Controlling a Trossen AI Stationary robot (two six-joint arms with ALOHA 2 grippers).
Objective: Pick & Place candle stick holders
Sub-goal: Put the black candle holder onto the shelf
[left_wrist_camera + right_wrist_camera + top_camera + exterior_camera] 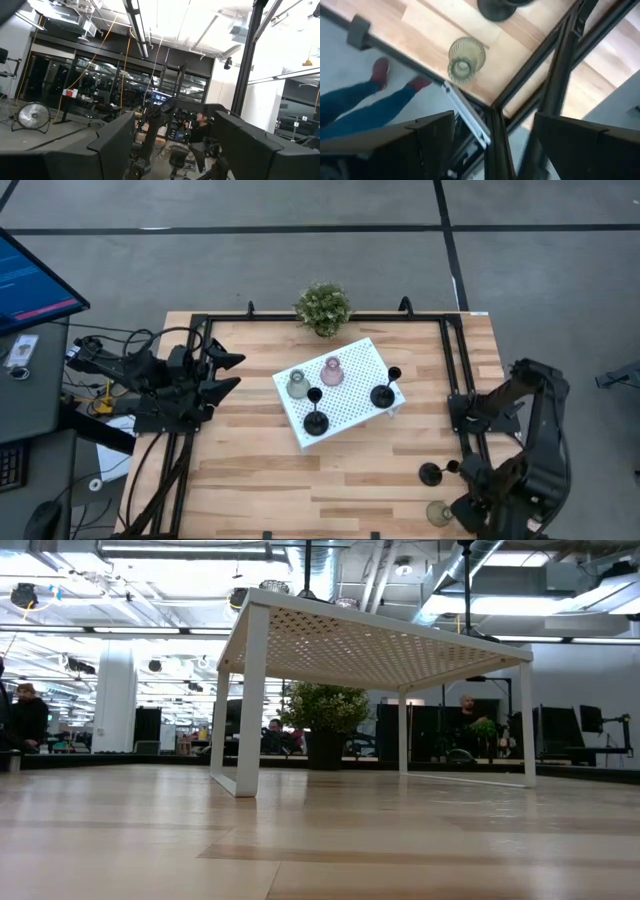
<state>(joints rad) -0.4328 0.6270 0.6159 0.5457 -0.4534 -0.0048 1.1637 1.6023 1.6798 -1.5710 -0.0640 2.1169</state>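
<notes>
A white perforated tray (350,360) stands on legs at the table's middle. On it stand an olive-green holder (297,384), a pink holder (332,370) and two black holders (315,421) (383,394). A third black holder (431,473) and a second olive-green holder (438,513) stand on the table near its near right corner; the olive one also shows in the right wrist view (466,58). My right gripper (495,145) is open and empty, above the table frame just right of these two. My left gripper (228,373) is open and empty at the table's left side.
A green potted plant (323,307) stands at the far edge, behind the tray. A black metal frame (455,380) runs along the table's sides. A person's legs (365,105) show on the floor beyond the near edge. A monitor and cables (40,290) are at the left.
</notes>
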